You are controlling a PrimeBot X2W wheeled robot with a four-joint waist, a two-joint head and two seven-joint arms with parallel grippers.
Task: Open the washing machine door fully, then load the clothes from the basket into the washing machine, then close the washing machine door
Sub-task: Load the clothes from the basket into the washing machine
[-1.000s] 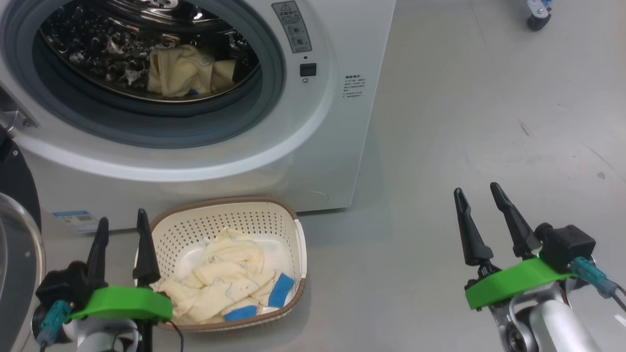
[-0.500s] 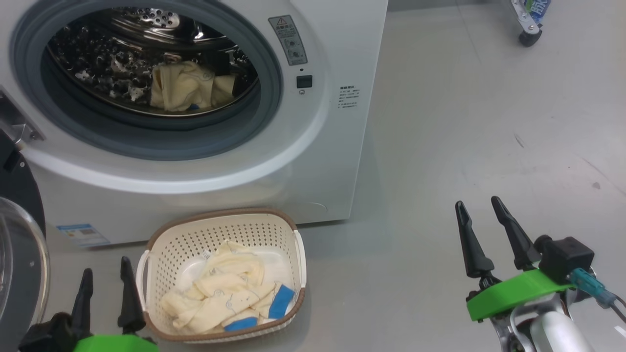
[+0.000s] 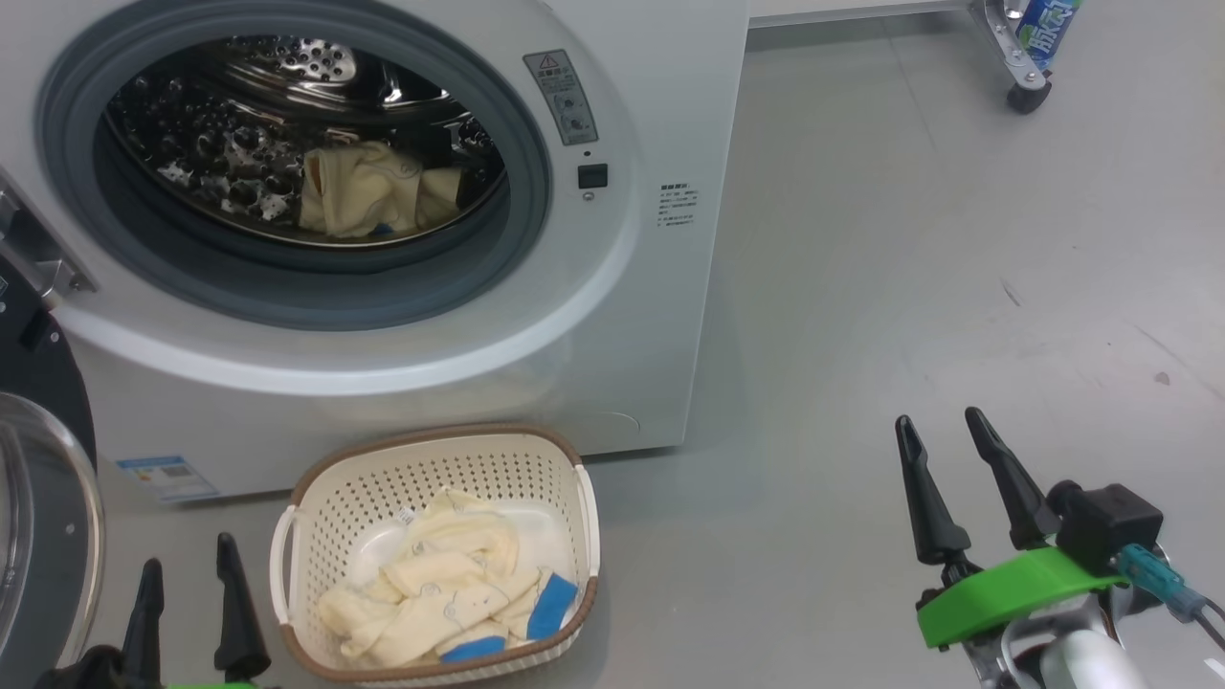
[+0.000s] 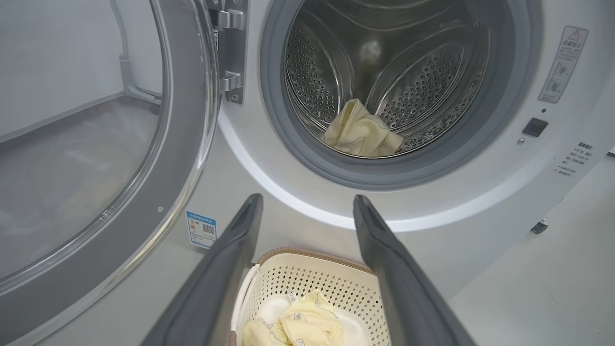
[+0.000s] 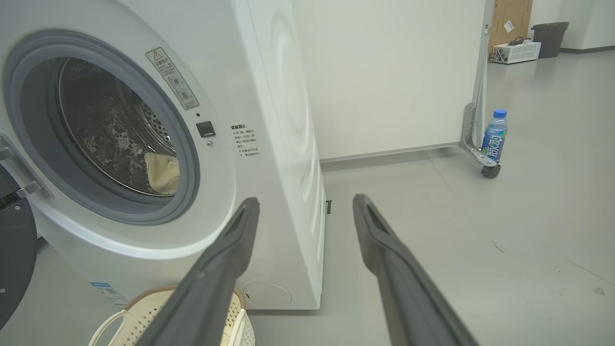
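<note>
Cream clothes (image 3: 450, 598) lie heaped in the basket (image 3: 421, 442) before the washing machine (image 3: 660, 316). Left claw (image 3: 189, 555) and right claw (image 3: 940, 418) gape empty. A shallow pinch may lift one layer and spill the rest onto the floor.

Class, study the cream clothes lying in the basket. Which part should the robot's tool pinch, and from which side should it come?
Pinch the raised bunched fold near the middle of the clothes, coming down from above: the basket walls block a sideways approach, and the heap lies loose below the rim. The open left tool is nearest.
</note>
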